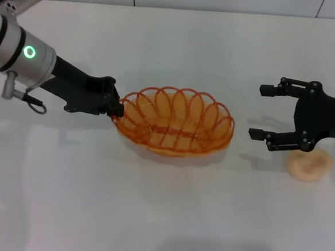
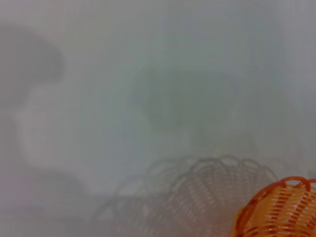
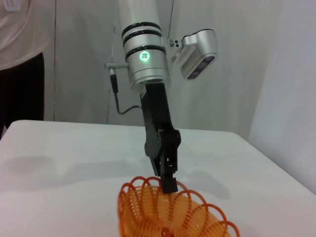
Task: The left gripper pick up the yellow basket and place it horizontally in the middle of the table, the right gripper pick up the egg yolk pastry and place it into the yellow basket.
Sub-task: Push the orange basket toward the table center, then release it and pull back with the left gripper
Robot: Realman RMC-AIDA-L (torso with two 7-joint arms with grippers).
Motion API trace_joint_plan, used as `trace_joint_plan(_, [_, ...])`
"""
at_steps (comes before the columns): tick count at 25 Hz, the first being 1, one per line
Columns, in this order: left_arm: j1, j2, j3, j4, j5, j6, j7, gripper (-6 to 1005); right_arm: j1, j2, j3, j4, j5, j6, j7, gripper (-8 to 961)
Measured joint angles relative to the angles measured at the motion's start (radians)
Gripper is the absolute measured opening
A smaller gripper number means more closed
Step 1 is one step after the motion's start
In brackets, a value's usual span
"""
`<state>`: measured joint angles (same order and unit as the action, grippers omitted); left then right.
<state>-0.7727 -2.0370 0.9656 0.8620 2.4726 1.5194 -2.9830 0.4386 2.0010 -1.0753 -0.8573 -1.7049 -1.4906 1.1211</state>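
Orange-yellow wire rim of the yellow basket (image 1: 176,128), frame centre, is pinched by the left gripper (image 1: 116,107); lower it level before release, while the right gripper (image 1: 263,111), jaws wide, hangs beside the egg yolk pastry (image 1: 309,165) at right.

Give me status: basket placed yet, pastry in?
Basket step is in hand: the left tool is shut on the yellow basket at its rim, near mid-table; not released. Pastry step has not begun: the egg yolk pastry lies on the table outside the basket, with the right tool open beside it. Left: release, grasp pastry, drop it in.
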Motion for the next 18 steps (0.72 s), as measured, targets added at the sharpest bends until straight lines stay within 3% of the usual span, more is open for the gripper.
trace_joint_plan(8, [-0.028,-0.039,-0.001,-0.031,0.021,-0.030,-0.026,63,-0.010,-0.009,-0.002,0.004,-0.004,-0.034,-0.025,851])
trace_joint_plan(18, [-0.041,-0.038,-0.034,-0.066,0.019,-0.059,-0.027,68,-0.032,-0.010,0.000,-0.017,-0.005,-0.049,-0.026,850])
